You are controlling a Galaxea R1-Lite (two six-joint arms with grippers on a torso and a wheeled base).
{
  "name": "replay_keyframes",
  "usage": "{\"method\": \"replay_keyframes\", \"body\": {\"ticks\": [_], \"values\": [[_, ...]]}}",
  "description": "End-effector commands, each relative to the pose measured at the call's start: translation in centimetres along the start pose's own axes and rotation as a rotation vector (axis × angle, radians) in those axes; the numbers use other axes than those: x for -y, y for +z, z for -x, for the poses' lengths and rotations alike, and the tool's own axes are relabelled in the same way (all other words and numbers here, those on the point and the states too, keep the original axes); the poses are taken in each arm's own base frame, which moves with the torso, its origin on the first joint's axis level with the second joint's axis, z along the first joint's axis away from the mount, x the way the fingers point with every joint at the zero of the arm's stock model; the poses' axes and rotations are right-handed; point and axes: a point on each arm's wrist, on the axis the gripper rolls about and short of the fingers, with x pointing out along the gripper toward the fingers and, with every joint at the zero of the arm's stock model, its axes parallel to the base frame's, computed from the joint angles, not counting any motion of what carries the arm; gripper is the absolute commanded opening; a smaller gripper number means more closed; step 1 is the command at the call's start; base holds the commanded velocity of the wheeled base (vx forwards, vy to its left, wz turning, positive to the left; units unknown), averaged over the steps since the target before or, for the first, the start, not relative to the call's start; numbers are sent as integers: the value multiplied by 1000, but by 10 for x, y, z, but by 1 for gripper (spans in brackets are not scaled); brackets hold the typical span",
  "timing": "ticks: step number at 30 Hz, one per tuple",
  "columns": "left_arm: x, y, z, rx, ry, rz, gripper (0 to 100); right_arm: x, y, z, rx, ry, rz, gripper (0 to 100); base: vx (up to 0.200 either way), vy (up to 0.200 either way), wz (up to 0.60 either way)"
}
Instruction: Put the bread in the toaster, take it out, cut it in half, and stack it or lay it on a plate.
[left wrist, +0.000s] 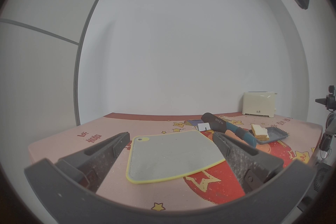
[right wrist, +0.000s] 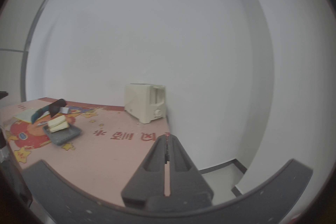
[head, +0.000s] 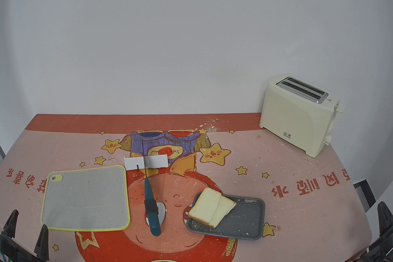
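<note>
Head view, bread: two pale oblong half-slices (head: 211,207), overlapping, on the left end of a flat grey plate (head: 249,222).
Head view, toaster: smooth cream box (head: 301,113), two top slots, far right.
Head view, knife: teal handle (head: 150,209); the thin blade is hard to make out.
Left wrist view, left gripper: (left wrist: 171,135) dark fingers spread wide, empty, over the yellow-rimmed cutting board (left wrist: 168,161).
Right wrist view, right gripper: (right wrist: 167,144) fingers pressed together, only a slit between them, gripping nothing.

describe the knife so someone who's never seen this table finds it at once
On the pink cartoon tablecloth, look near the front edge for the grey cutting board on the left and the dark tray of bread on the right. The knife lies between them, touching neither: the one long, thin thing there, with a teal handle.
</note>
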Motion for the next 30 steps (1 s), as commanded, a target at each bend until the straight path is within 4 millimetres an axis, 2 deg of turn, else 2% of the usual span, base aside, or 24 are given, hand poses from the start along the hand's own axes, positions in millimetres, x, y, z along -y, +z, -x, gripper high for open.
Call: {"method": "replay_keyframes", "body": {"ticks": [1, 30], "values": [[0, -5, 0, 1, 17, 4, 100, 1, -4, 0, 14, -22, -18, 0, 0, 0, 0], [0, -5, 0, -2, -11, -1, 100, 1, -4, 0, 17, -21, -21, 0, 0, 0, 0]]}}
